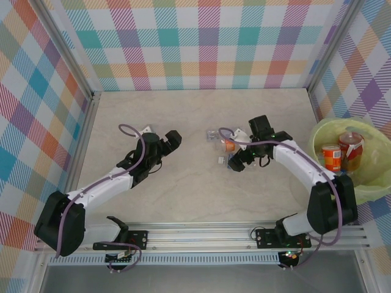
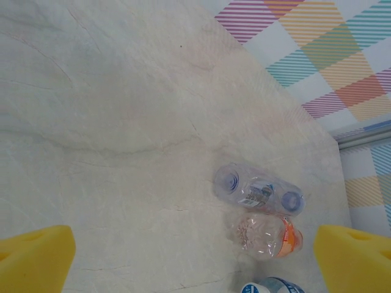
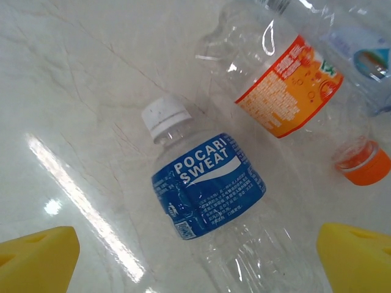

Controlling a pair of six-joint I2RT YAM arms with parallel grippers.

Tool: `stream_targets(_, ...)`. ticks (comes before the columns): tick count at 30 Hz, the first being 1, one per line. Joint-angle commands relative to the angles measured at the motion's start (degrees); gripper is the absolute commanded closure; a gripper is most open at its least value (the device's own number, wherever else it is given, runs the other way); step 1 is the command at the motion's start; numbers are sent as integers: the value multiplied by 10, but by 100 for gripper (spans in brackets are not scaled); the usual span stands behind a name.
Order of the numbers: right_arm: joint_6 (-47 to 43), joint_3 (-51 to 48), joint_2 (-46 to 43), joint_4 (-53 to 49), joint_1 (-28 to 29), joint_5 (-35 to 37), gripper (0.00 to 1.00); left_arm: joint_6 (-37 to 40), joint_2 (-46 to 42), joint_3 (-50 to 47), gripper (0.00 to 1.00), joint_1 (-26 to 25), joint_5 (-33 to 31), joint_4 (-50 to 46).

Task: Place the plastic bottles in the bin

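The right gripper (image 1: 236, 161), its arm bent inward over mid-table, hangs with fingers spread wide above a blue-labelled bottle (image 3: 208, 189) lying flat. The left gripper (image 1: 173, 140) reaches forward, equally spread, holding nothing. The bin (image 1: 374, 183) at the table's right edge holds a can and a bottle (image 1: 333, 157). An orange-labelled bottle (image 3: 287, 85) lies beside the blue one.

Tabletop (image 1: 195, 195): pale, marble-veined, glossy, with a glare streak (image 3: 79, 201) in the right wrist view; back wall (image 1: 208, 43) and side walls (image 1: 30, 122): pastel plaid panels; corner post (image 1: 68, 52): grey metal; near-edge rail (image 1: 208, 235): ribbed aluminium.
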Motion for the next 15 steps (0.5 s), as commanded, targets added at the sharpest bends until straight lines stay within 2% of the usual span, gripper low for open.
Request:
stream_targets(1,-52,29,31,-1,7,25,0,20,-24,-12,0,8,-8,-22)
stream_targets(4,-68,35,58,-4,11,3,0,20,-35,-19,0,10,-14,-21)
stream_targets(9,-95,50,111,-36,19,5,0,28,-42,-23,0,14,-12,-21)
stream_targets(15,-111,50,165,-12,32,80,0,31,-34,-20,0,15,-1,-19)
